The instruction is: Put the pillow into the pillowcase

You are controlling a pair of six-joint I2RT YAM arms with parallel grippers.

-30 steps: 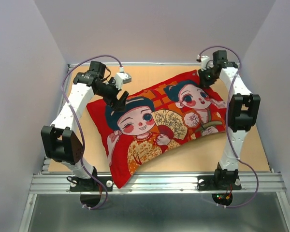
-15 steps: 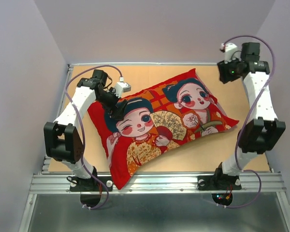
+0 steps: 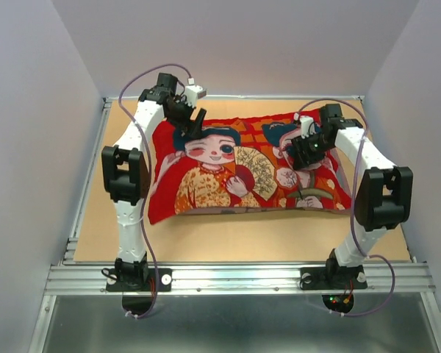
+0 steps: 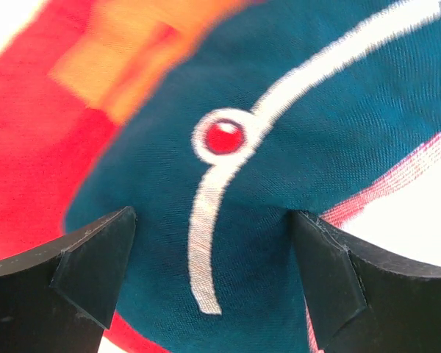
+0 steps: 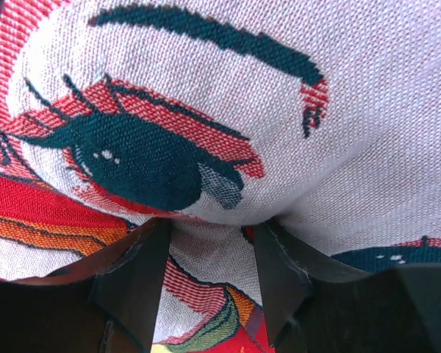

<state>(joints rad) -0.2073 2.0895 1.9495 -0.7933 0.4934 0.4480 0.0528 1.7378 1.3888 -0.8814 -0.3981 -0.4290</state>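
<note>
We see the pillowcase (image 3: 228,193), kids-side up, across the counter (image 3: 228,237) middle, nr the far edge. Left gripper (image 3: 193,123) sits spread wide on 1 kid's hair; right gripper (image 3: 303,151) pinches its cloth.

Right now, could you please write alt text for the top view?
A plump red pillowcase with two cartoon children lies on the table, the left gripper near its far left corner, the right gripper over its right half.
</note>
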